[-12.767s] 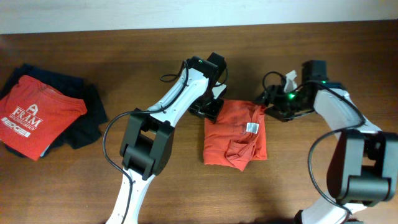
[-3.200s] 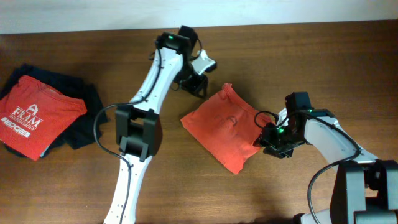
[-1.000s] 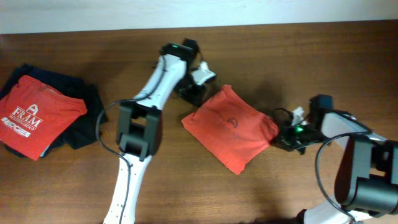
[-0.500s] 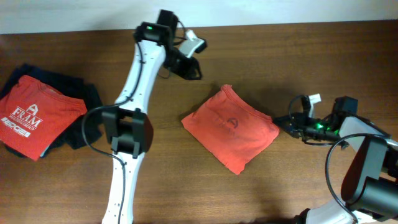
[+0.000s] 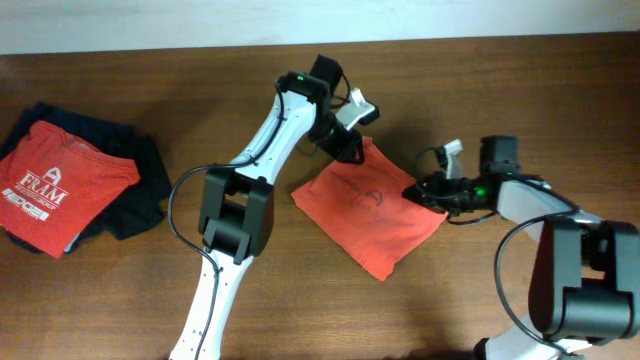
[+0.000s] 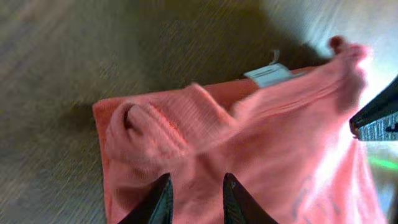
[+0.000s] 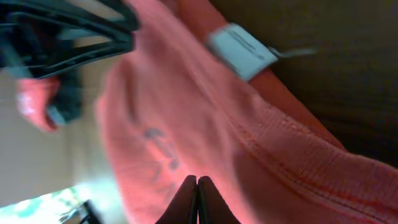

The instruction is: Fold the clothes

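Shirt (image 5: pixel 365 225), orange-red, lies folded into a rough square near the middle of the worktop (image 5: pixel 500 90), turned so its corners point toward the far, near, left and right edges. Plain side up, with a faint small mark (image 5: pixel 375 197) near its centre. Left hand (image 5: pixel 350 150) is at the shirt's far corner. In the left wrist view its fingers (image 6: pixel 160 200) stand a little apart, released, with cloth showing flat in the gap between them (image 6: pixel 196 199). The layers below it are bunched into soft ridges, and a white tag (image 6: pixel 267 74) sticks out at the folded edge. Right hand (image 5: pixel 412 191) reaches in low from the right edge and meets the shirt's right corner. In the right wrist view its tips (image 7: pixel 197 199) are clenched together, only a thin line between them, right against the fabric. Whether any cloth is pinched there I cannot tell, since the view is blurred. The same tag (image 7: pixel 239 43) shows at the hem in that view. Both hands are close to each other across the shirt's far-right side, not touching. Near the left edge of the worktop, well apart from all this, a FRAM shirt (image 5: pixel 60 185), red and folded, rests on top of a dark garment (image 5: pixel 135 200).
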Tool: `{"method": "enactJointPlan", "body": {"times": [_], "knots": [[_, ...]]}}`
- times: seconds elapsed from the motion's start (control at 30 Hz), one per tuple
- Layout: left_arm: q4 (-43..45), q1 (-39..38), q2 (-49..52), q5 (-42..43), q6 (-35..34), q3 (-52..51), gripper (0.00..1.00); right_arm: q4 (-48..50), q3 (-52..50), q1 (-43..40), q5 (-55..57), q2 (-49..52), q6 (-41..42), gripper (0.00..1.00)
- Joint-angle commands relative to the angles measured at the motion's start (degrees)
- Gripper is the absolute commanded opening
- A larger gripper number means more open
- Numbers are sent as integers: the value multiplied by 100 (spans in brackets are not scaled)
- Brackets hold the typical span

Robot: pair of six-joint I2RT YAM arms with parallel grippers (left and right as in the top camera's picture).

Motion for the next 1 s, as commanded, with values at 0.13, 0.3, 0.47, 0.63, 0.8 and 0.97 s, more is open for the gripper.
{"method": "enactJointPlan", "body": {"times": [0.13,0.3,0.47,0.63,0.8,0.97], "knots": [[334,177,-13,-1200,-341,-184,27,-496,7,-205,2437,-96,1069,7],[409,621,-17,-1200,-647,-85,27,-922,9,-754,2448,-101,1161,7],[-273,946,-50,-588,-645,601,27,-951,55,-1187,256,-118,-374,18],[-1244,957,-72,306,-640,1513,34,-1045,308,-1611,-1130,-120,-905,17],[-2201,483,-70,457,-114,1403,25,-1969,308,-1222,-2341,-120,-1731,13],[-2225,9,-61,400,400,1036,22,-2465,306,-330,-1021,-116,-1950,14]]}}
